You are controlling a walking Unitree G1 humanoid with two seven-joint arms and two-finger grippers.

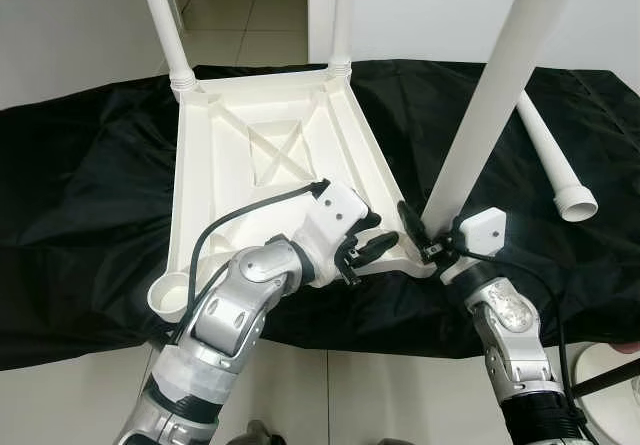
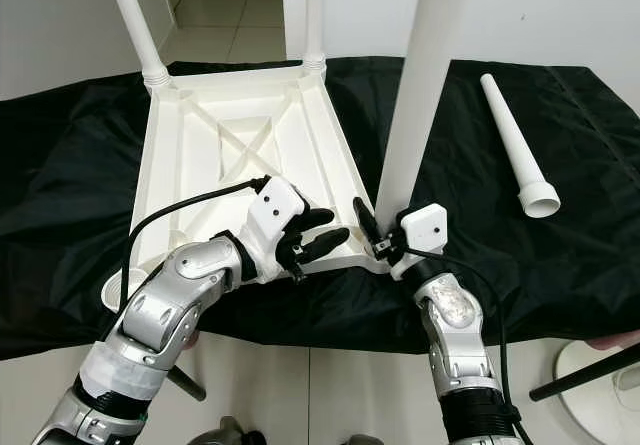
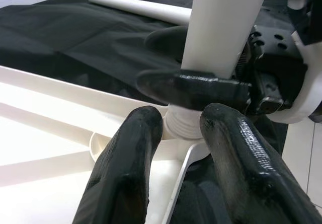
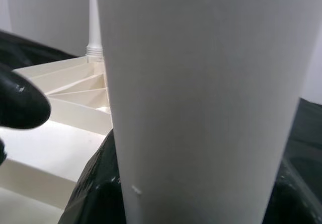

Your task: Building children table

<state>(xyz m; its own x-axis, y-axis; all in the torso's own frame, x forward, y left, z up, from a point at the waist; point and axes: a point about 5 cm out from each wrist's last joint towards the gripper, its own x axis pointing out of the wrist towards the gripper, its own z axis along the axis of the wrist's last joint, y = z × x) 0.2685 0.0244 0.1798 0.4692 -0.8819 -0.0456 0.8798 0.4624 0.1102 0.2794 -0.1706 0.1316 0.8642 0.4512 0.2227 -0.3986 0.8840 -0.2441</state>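
Silver arms, white wrist blocks, glossy black fingers.
Each end effector, left [image 1: 372, 249] and right [image 1: 428, 237], has two long, rounded black fingers [image 3: 126, 168] behind which sits a white, boxy wrist housing. A black cable loops back from each housing along jointed silver forearms; the left arm has pale wrapping.

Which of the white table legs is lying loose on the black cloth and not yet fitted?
The loose leg on the robot's right, lying flat on the black cloth. The other three stand upright in the upturned tabletop; the right gripper holds the nearest one.
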